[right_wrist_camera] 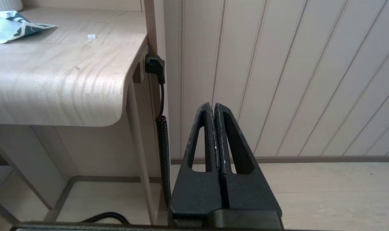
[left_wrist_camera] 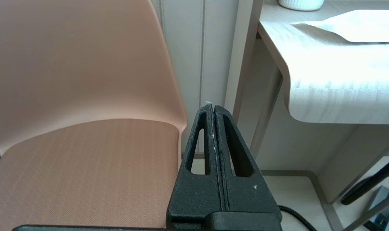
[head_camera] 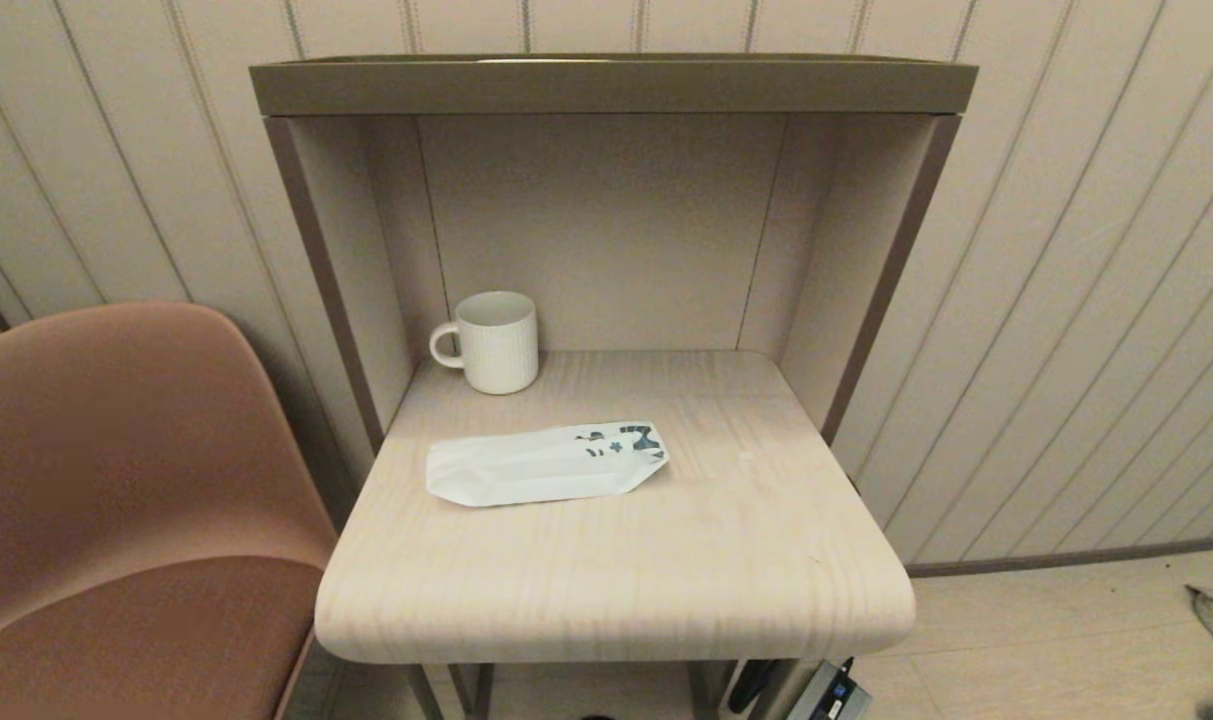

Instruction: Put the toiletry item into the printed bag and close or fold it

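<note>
Left hand (left_wrist_camera: 213, 109) fingers together, empty, parked low beside chair (head_camera: 116, 480); right hand (right_wrist_camera: 213, 107) likewise together, empty, just above table (head_camera: 616, 590) height; printed bag (head_camera: 546, 465) flat mid-table, mug (head_camera: 496, 342) behind; toiletry item not identifiable, perhaps small white speck (right_wrist_camera: 91, 36) near bag; locate it first, pinch lightly; wood table in alcove, panelled wall (head_camera: 1086, 300).

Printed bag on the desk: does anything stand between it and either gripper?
Nothing visible does. The flat white leaf-printed bag lies alone mid-desk; the white ribbed mug stands behind it. The left gripper and right gripper, both shut, sit slightly above desk level.
</note>
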Robot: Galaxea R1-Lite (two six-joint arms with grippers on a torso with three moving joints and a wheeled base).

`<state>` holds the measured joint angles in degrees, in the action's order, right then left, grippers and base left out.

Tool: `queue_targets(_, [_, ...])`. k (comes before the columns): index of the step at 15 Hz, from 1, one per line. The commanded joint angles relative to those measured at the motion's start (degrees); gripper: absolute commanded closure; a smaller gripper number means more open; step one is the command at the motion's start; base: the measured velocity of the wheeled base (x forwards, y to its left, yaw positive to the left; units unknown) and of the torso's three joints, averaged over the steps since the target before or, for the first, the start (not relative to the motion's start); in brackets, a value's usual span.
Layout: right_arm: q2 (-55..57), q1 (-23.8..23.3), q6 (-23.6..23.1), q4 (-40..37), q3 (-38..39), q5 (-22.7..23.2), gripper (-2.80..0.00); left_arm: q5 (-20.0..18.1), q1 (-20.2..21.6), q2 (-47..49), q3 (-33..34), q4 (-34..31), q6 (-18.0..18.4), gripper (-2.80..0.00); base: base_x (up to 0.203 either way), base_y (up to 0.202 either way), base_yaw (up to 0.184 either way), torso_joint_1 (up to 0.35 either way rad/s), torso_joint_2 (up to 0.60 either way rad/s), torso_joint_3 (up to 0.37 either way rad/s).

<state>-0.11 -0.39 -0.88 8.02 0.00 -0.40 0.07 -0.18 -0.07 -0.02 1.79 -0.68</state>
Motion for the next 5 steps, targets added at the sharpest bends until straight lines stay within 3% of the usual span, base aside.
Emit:
queue_targets(1, [0.2,-0.1,-0.1,0.1,0.0,0.1,0.00,0.0,0.0,0.1,0.0,0.1,0.0,0.00,0.000,0.000,0.000,0.000,0.00,0.000])
queue_targets(5, [0.2,-0.1,0.0,0.1,0.0,0.1,0.00,0.0,0.0,0.1,0.0,0.0,0.1,0.00,0.000,0.000,0.000,0.000,0.00,0.000])
